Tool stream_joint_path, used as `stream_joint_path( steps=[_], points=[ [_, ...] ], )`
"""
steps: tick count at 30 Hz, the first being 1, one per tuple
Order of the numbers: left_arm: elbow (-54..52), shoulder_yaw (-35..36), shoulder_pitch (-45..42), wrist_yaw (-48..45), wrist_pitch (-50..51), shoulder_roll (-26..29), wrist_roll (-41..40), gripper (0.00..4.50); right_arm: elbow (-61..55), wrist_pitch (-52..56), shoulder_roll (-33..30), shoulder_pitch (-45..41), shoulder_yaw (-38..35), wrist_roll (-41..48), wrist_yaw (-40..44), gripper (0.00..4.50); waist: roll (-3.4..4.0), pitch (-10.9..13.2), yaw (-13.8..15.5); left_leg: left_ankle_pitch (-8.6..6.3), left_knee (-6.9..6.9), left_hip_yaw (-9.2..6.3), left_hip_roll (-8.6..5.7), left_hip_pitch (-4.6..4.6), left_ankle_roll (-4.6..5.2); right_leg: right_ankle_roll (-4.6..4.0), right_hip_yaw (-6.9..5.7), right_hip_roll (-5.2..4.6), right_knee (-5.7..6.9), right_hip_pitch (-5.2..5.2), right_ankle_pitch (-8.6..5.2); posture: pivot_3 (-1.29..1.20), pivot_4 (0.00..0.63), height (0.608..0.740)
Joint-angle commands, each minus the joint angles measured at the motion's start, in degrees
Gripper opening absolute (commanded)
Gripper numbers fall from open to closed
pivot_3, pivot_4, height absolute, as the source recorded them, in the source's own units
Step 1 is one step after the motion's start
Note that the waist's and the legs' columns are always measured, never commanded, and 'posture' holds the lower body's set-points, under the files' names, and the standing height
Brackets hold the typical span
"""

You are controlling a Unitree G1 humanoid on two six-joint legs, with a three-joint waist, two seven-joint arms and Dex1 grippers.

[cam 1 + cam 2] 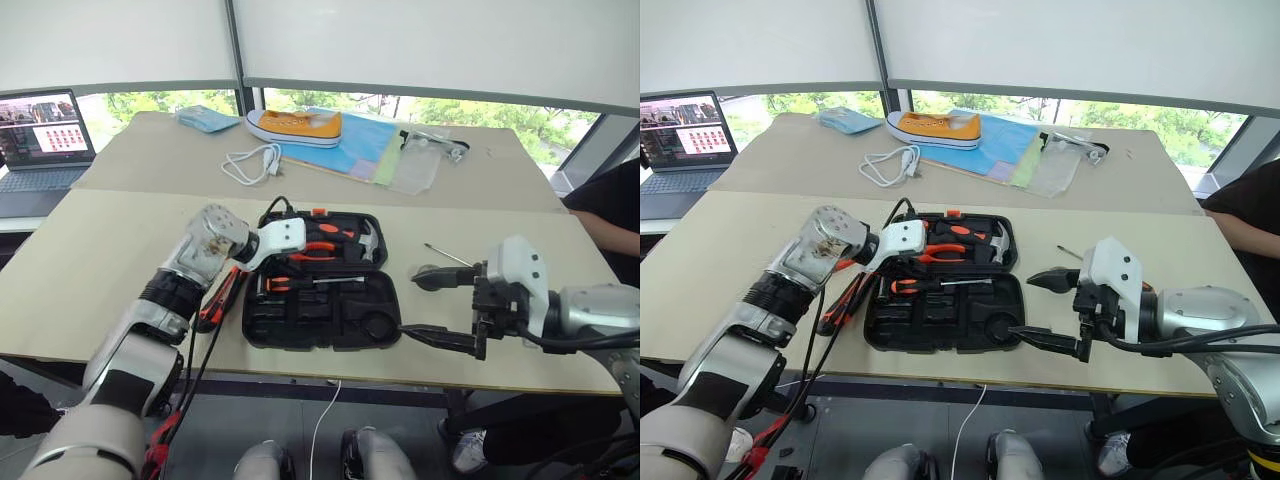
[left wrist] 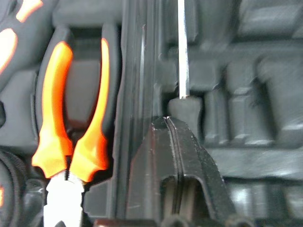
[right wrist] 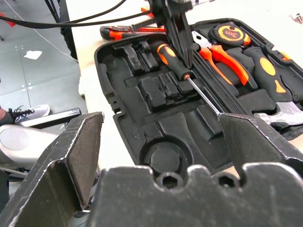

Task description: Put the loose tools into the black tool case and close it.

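Observation:
The black tool case point(image 1: 262, 330) lies open mid-table, its lid half on the far side. An orange-and-black screwdriver point(image 3: 171, 57) lies in a recess of the near half. My left gripper point(image 2: 166, 122) is shut with nothing between its fingers. Its tips sit at the shaft end of that screwdriver's handle. More orange-and-black loose tools point(image 1: 215, 298) lie on the table just left of the case. A thin steel screwdriver shaft point(image 1: 447, 255) lies right of the case. My right gripper point(image 1: 410, 305) hovers open and empty by the case's right end.
Orange-handled pliers point(image 2: 71, 142), a tape measure point(image 3: 232, 33) and a hammer point(image 3: 272, 71) sit in the lid half. On the far table are a laptop point(image 1: 45, 135), a white cable point(image 1: 250, 160) and a yellow shoe point(image 1: 295, 125). A person's arm point(image 1: 610, 215) shows at the right edge.

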Motion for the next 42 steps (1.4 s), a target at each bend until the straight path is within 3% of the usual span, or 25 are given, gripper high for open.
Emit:
stream_joint_path(
  steps=[1, 14, 21, 30, 37, 41, 42],
  points=[
    [0.7, -2.2, 2.4, 0.8, -1.9, -1.0, 2.6, 0.02, -0.9, -1.2, 0.5, -0.1, -1.2, -0.2, -1.1, 4.50, 0.00, 0.0, 0.0, -0.01, 0.02, -0.01, 0.00, 0.03, 0.01, 0.00, 0.00, 0.00, 0.00, 0.04, 0.00, 0.00, 0.150, 0.718],
    [-0.7, 6.0, -1.9, -5.1, 3.8, -1.1, -6.3, 0.02, 1.9, -2.3, 0.9, 3.1, -3.4, -4.0, -3.1, 4.50, 0.00, 0.0, -0.2, -0.06, 0.13, -0.10, 0.04, -0.07, 0.11, 0.08, -0.08, 0.02, -0.01, 0.04, 0.04, 0.00, 0.150, 0.718],
    [-2.2, 3.7, -0.8, -4.8, 2.8, -0.8, -4.0, 0.02, 2.0, -2.1, 1.2, 1.8, -2.5, -3.7, -2.7, 4.50, 0.00, 0.0, -0.1, -0.07, 0.27, -0.17, 0.02, -0.20, 0.11, 0.09, -0.16, 0.01, -0.02, 0.04, 0.04, 0.00, 0.150, 0.718],
    [3.9, 0.1, 0.7, -1.4, -4.0, -1.6, 1.5, 0.02, -1.2, -0.8, 0.5, 1.4, -2.4, -1.0, -1.6, 4.50, 0.00, 0.0, 0.0, -0.09, 0.46, -0.38, 0.01, -0.29, 0.15, 0.11, -0.30, -0.01, 0.03, 0.07, 0.06, 0.00, 0.150, 0.718],
    [4.1, 2.8, 0.7, -2.3, -2.4, -1.8, -1.2, 0.02, -0.3, -1.3, 0.3, 2.0, -2.6, -2.3, -2.0, 4.50, 0.02, -0.1, 0.0, -0.16, 0.50, -0.45, 0.02, -0.28, 0.27, 0.15, -0.34, -0.04, 0.04, 0.13, 0.08, 0.00, 0.150, 0.718],
    [-0.3, 12.1, -0.8, -7.3, 5.3, -1.4, -13.3, 0.84, 3.9, -0.4, -1.5, 3.6, -4.5, -4.4, -2.2, 4.50, 0.01, -0.1, -0.1, -0.15, 0.53, -0.49, 0.02, -0.38, 0.27, 0.15, -0.40, -0.03, 0.04, 0.08, 0.09, 0.00, 0.150, 0.718],
    [-1.7, 13.6, -0.7, -8.5, 6.2, -1.0, -15.5, 1.26, 4.9, -0.5, -2.4, 4.2, -4.8, -5.1, -1.7, 4.50, 0.00, 0.0, -0.1, -0.15, 0.53, -0.49, 0.02, -0.40, 0.27, 0.15, -0.42, -0.03, 0.03, 0.06, 0.08, 0.00, 0.150, 0.718]
  ],
)
